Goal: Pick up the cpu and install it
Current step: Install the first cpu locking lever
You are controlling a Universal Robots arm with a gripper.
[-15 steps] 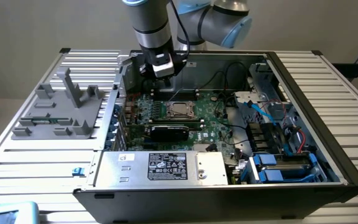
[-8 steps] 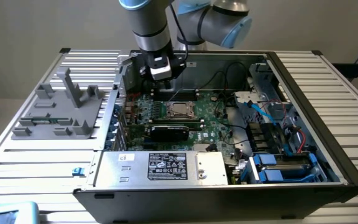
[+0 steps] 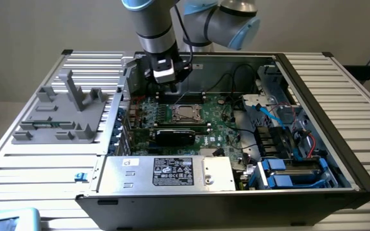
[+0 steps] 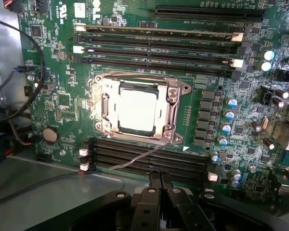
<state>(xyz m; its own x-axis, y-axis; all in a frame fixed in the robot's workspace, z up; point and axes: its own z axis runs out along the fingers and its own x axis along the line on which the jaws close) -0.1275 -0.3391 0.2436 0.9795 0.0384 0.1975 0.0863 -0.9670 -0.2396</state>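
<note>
- While the tool (image 3: 174, 88) hangs inside the open computer case (image 3: 339, 159), its two fingers (image 4: 155, 179) pressed together on nothing, the cpu (image 4: 137, 109) lies just ahead of and below the fingertips.
- Seen from the wrist, the cpu sits flat in the socket, ringed by the metal frame (image 4: 176, 103); a thin wire lever (image 4: 135, 161) lies between the frame and the tool, apparently unlatched.
- Judged by its look, the chip is light, rigid and thin, with a smooth metal top that would likely slip under a pinch from above.
- Its underside contacts and the socket beneath are probably fragile, so any hold belongs on two opposite edges, squarely and gently, never on the face.
- With the frame overlapping those edges, little of them appears free for the tool to reach.
- Well apart from the tool, a grey fixture (image 3: 63, 110) stands on the slatted table (image 3: 37, 163) that carries the case.
</note>
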